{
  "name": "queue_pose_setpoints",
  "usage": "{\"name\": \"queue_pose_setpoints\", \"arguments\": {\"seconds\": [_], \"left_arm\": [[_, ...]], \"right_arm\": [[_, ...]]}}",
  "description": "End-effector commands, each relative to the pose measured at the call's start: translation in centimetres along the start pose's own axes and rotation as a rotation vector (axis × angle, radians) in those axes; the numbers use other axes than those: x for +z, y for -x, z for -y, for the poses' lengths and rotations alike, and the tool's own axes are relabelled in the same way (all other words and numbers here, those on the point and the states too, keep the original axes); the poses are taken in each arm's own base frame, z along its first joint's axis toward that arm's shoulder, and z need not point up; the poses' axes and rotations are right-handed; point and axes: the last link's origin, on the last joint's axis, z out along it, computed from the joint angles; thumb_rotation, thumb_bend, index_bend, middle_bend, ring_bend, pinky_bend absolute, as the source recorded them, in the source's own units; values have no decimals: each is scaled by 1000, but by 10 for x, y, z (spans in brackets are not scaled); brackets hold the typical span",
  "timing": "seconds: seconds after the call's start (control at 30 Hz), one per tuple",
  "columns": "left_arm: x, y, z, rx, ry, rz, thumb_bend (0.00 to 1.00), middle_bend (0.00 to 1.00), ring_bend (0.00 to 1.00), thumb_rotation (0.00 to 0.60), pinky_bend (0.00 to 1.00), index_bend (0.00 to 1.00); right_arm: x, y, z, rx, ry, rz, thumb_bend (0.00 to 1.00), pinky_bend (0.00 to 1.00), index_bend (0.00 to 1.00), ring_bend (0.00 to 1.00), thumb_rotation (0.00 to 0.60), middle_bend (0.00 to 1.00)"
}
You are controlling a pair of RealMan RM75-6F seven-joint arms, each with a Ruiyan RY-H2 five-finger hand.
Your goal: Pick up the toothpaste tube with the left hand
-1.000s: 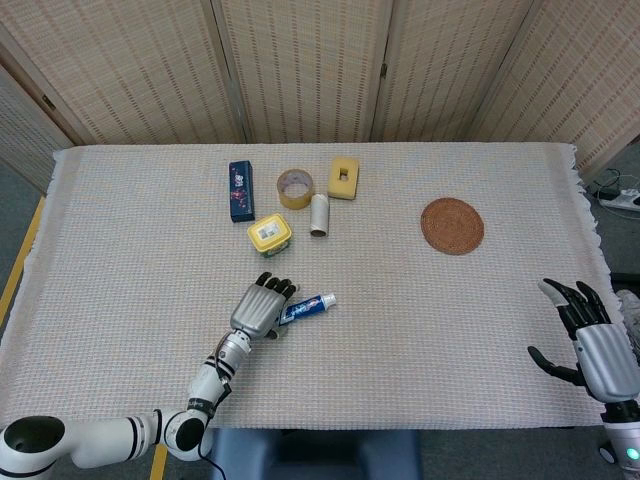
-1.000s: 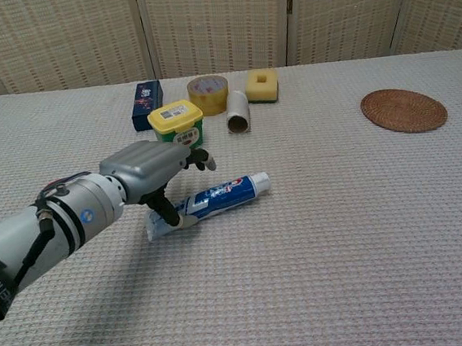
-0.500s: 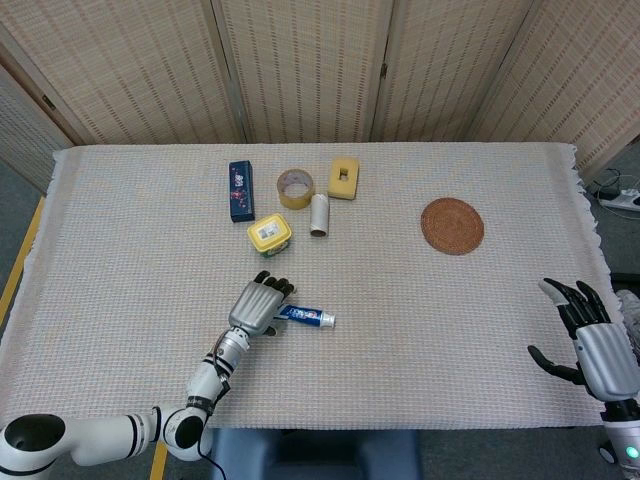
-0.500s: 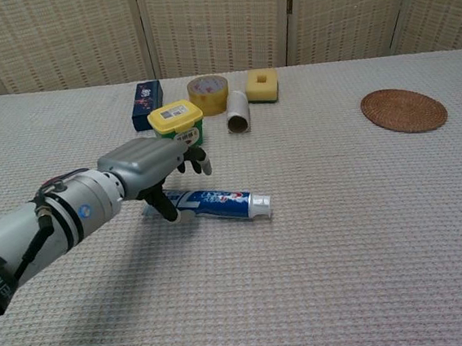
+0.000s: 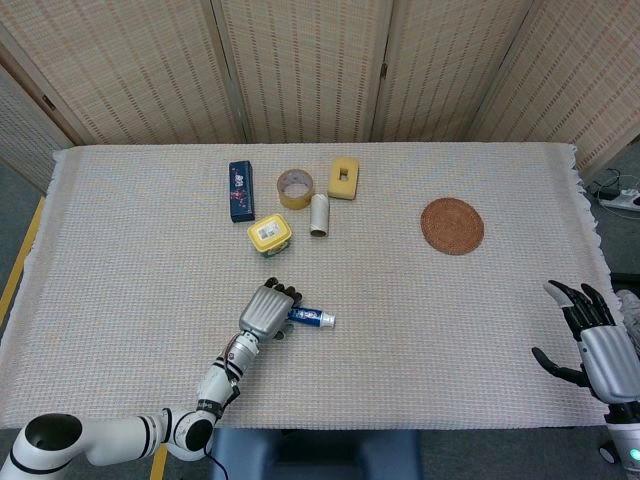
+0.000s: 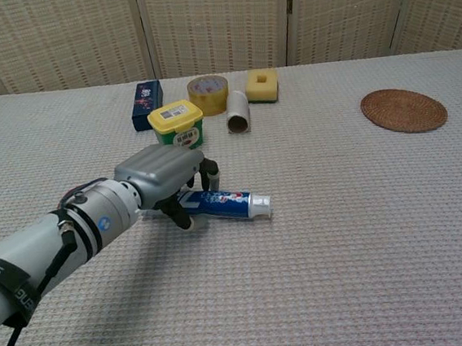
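Observation:
The blue and white toothpaste tube (image 5: pixel 312 319) (image 6: pixel 226 202) lies flat on the woven cloth, its white cap pointing right. My left hand (image 5: pixel 268 310) (image 6: pixel 161 171) covers the tube's tail end. Its fingers (image 6: pixel 211 171) curl down on the far side and the thumb (image 6: pixel 185 219) presses on the near side, so the hand grips the tail. My right hand (image 5: pixel 600 345) hangs at the table's lower right corner in the head view, fingers spread and holding nothing; the chest view does not show it.
Just behind the left hand stands a yellow tub (image 5: pixel 269 235) (image 6: pixel 176 123). Further back are a blue box (image 5: pixel 240 190), a tape roll (image 5: pixel 295 188), a white cylinder (image 5: pixel 319 214) and a yellow sponge (image 5: pixel 343 178). A woven coaster (image 5: pixel 452 225) lies at the right.
The tube was turned from slanted to level, cap to the right. My left hand has since slid right over its tail and curled its fingers around it. The right hand stayed still.

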Motion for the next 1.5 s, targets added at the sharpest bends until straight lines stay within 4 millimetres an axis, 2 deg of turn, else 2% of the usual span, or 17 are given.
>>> {"name": "queue_pose_setpoints", "arguments": {"seconds": [0.03,0.1,0.2,0.3,0.4,0.5,0.67,0.9,1.1,1.33,1.5], "left_arm": [[1,1,3,-1,-5,-3,353,423,411,600,284,452],[1,1,5,-1,-5,-6,358,447,426,600,297,479],[2,4,9,-3,12,-5,390,523,491,600,381,538],[1,3,16,-32,35,-29,500,613,586,600,517,623],[-1,1,26,-76,56,-58,626,684,659,600,581,693],[-3,-2,35,-95,86,-68,697,716,694,600,615,725],[-11,-19,40,-222,145,-106,720,737,723,600,624,748],[-27,-58,26,-400,239,-153,722,738,731,600,624,748],[-40,-89,5,-499,288,-156,733,742,733,600,624,752],[-48,-115,-7,-538,302,-164,744,746,735,600,624,756],[-53,-126,-10,-581,295,-154,748,747,736,600,623,758]], "right_arm": [[0,0,0,-1,0,3,315,0,59,121,600,131],[1,1,1,0,-1,4,315,0,59,121,600,131],[1,1,2,0,-4,4,317,0,59,122,600,131],[1,1,4,-4,-10,2,316,0,59,122,600,131],[2,1,5,-8,-16,4,316,0,59,124,600,131],[4,1,8,-12,-25,2,315,0,59,126,600,131],[11,-1,21,-24,-79,-6,315,0,59,127,600,131],[34,4,55,-45,-191,22,315,0,59,127,600,131],[62,11,102,-4,-327,15,315,0,59,127,600,131],[81,24,149,-16,-442,18,315,0,59,127,600,128],[87,26,168,-7,-485,-7,315,0,59,126,600,128]]}}
